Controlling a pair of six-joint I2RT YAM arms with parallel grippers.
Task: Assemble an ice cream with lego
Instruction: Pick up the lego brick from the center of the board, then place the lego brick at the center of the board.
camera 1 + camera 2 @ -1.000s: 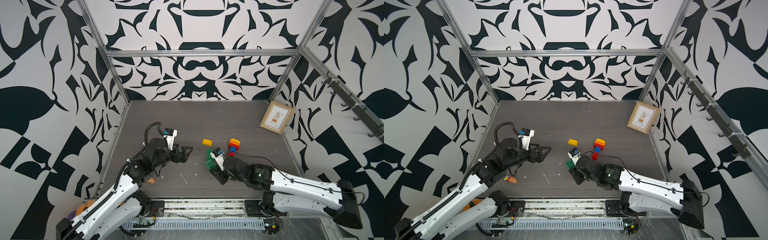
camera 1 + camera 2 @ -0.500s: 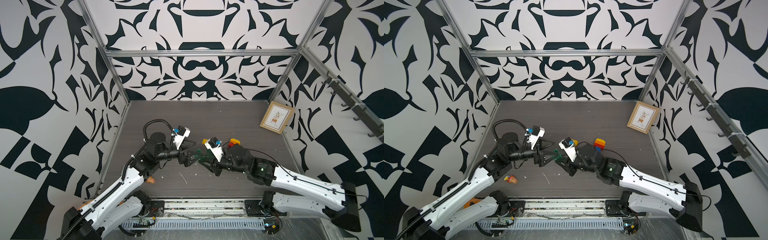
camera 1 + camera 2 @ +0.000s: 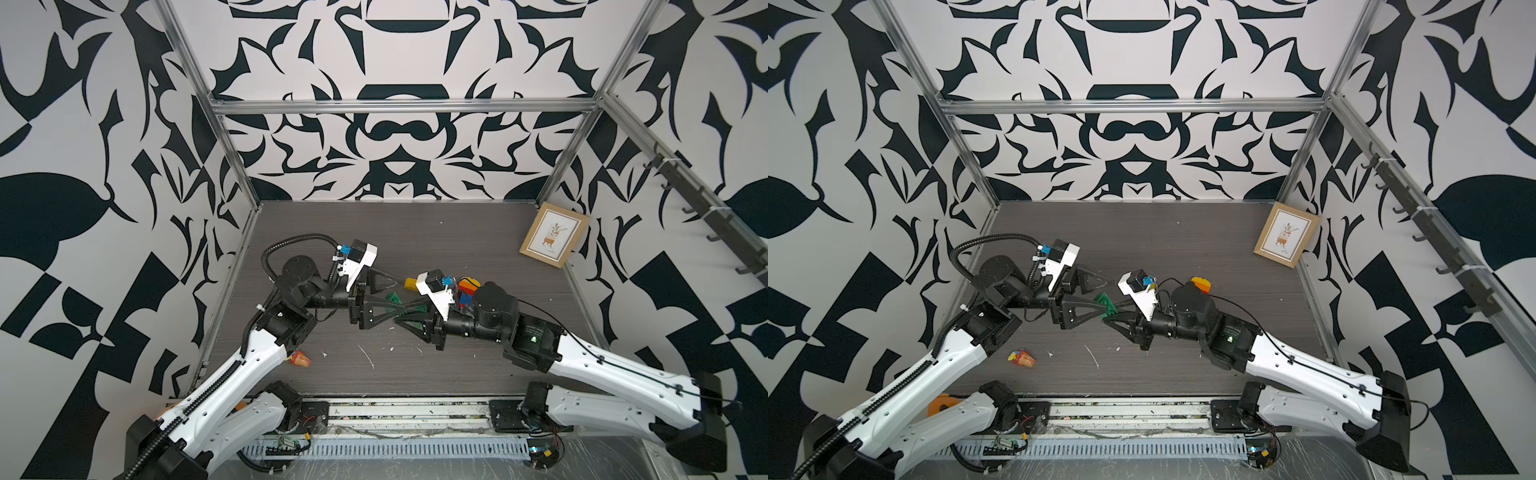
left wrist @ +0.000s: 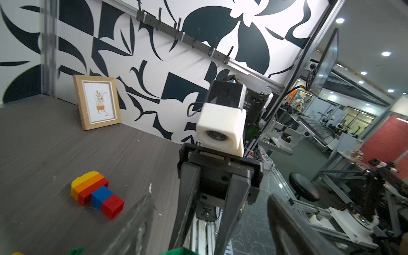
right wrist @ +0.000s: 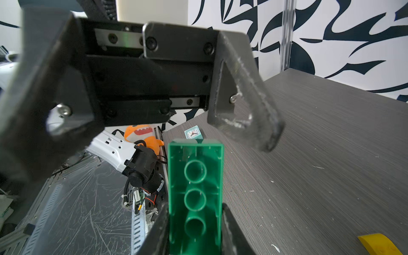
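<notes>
My right gripper (image 5: 194,207) is shut on a long green lego brick (image 5: 195,176) and holds it above the table, hollow underside toward its camera. My left gripper (image 3: 405,297) faces it, open, with one jaw on each side of the brick's free end (image 3: 1106,303) and neither touching it. In the left wrist view the left gripper (image 4: 209,198) frames the right wrist. A stack of yellow dome, orange, red and blue bricks (image 4: 95,192) lies on the table behind the right wrist (image 3: 467,289). A loose yellow brick (image 3: 410,283) lies beside it.
A framed picture (image 3: 555,235) leans on the right wall at the back. A crumpled orange-red wrapper (image 3: 1022,357) lies by the left forearm. An orange plush toy (image 5: 141,134) sits past the table's front edge. A small clock (image 5: 193,133) lies on the table.
The right gripper has lifted the green brick off the table and carried it left. The left arm swung right to meet it, and its jaws now straddle the brick's end, slightly narrower.
</notes>
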